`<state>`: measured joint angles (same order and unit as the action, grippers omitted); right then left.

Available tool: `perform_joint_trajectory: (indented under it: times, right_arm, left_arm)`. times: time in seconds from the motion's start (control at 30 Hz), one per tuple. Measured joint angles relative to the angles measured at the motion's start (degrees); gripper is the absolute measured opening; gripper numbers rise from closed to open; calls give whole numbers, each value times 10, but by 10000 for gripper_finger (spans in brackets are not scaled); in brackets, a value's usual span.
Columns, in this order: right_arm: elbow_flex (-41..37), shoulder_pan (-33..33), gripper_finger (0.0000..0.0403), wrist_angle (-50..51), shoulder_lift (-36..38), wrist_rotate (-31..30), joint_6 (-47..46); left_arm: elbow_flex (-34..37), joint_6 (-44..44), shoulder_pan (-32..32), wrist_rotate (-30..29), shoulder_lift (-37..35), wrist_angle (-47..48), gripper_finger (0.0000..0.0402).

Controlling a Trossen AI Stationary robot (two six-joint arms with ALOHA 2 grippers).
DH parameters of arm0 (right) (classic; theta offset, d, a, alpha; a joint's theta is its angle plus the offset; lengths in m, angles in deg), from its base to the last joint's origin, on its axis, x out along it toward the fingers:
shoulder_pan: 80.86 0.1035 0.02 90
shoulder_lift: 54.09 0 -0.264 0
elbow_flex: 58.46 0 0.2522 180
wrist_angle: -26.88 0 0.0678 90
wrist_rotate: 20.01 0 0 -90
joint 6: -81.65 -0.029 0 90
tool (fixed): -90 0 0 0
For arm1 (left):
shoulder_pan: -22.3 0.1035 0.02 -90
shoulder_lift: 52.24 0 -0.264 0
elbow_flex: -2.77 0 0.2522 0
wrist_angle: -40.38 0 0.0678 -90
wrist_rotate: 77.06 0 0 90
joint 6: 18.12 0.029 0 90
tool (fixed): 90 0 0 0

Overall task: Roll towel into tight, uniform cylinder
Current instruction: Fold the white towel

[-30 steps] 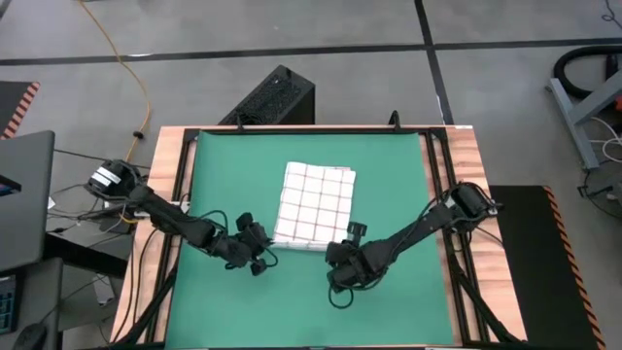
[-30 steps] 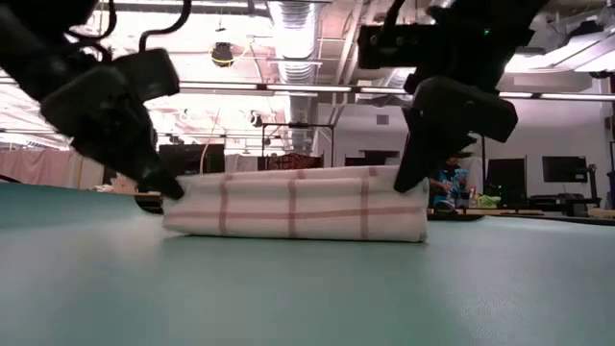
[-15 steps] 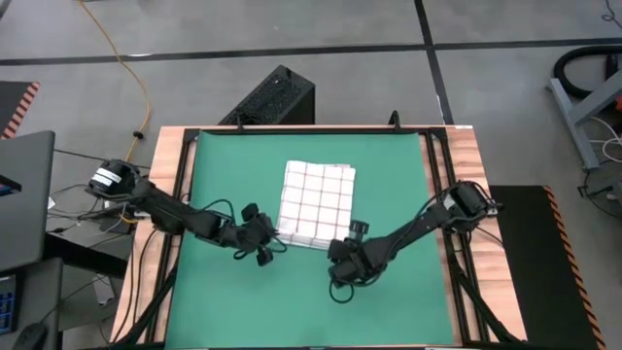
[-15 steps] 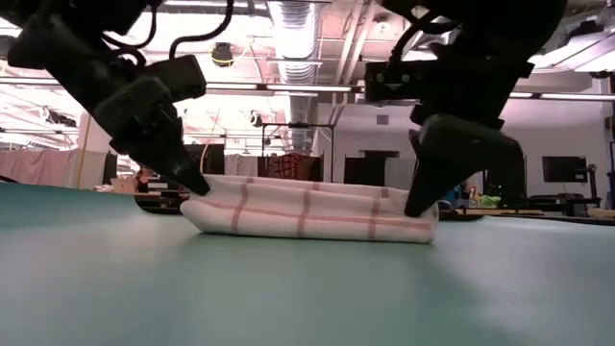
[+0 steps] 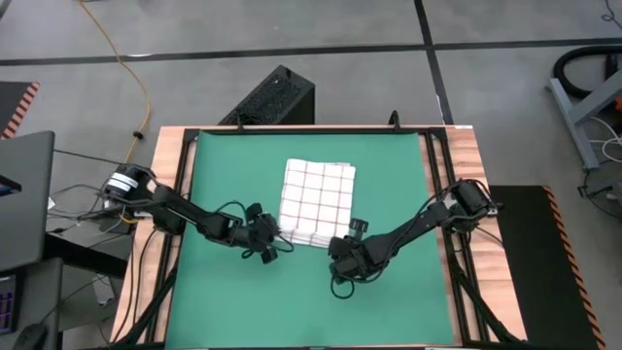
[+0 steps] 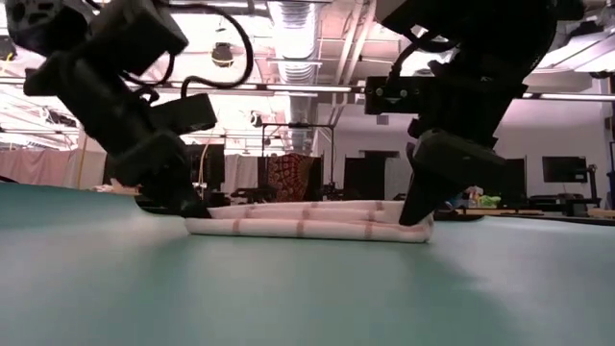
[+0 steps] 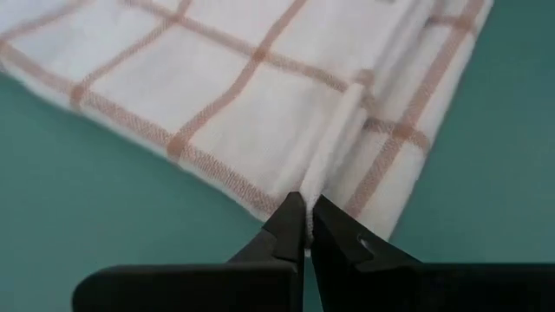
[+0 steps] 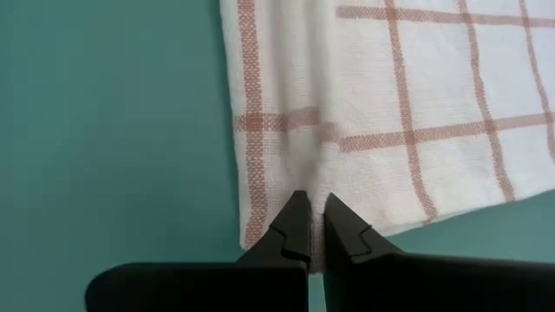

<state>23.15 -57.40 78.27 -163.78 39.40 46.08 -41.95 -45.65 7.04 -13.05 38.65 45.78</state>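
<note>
Flatly folded, soft checked towel (image 5: 316,201) on green mat (image 5: 389,175) — near edge pinched by left claw (image 7: 305,224) and right claw (image 8: 316,227).

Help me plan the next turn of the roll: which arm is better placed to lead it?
Neither clearly. The left gripper and the right gripper each pinch one near corner of the towel, so both should turn the folded edge together.
</note>
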Motion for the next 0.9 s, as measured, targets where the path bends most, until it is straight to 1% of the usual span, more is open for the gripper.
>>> perform_joint_trajectory:
  times: [0.1, 0.23, 0.43, 0.53, 0.63, 0.7, 0.8, 0.9]
  right_arm:
    - [-1, 0, 18, -2, 0, 1, 0]
    - [-5, 0, 18, -8, 0, 11, 1]
    - [-6, 6, 18, -5, -1, 18, 0]
    - [-6, 5, 18, -4, -2, 18, 2]
    - [-6, 5, 18, -4, -2, 20, 3]
    - [-6, 4, 18, -6, -2, 21, 9]
    - [-6, 4, 18, -6, -2, 23, 11]
    - [-7, 4, 18, -6, -2, 24, 12]
  left_arm:
    - [-2, -6, 0, -3, 26, -14, 0]
    - [-2, -11, -3, -11, 30, -23, 0]
    - [-1, -15, -18, 19, -19, 42, 0]
    - [-1, -14, -24, 23, -44, 59, 0]
    - [-1, 6, -27, 20, -66, 59, 0]
    - [-1, 39, -30, 23, -75, 59, 1]
    - [-1, 81, -37, 31, -79, 62, 16]
    - [0, 86, -40, 22, -79, 65, 45]
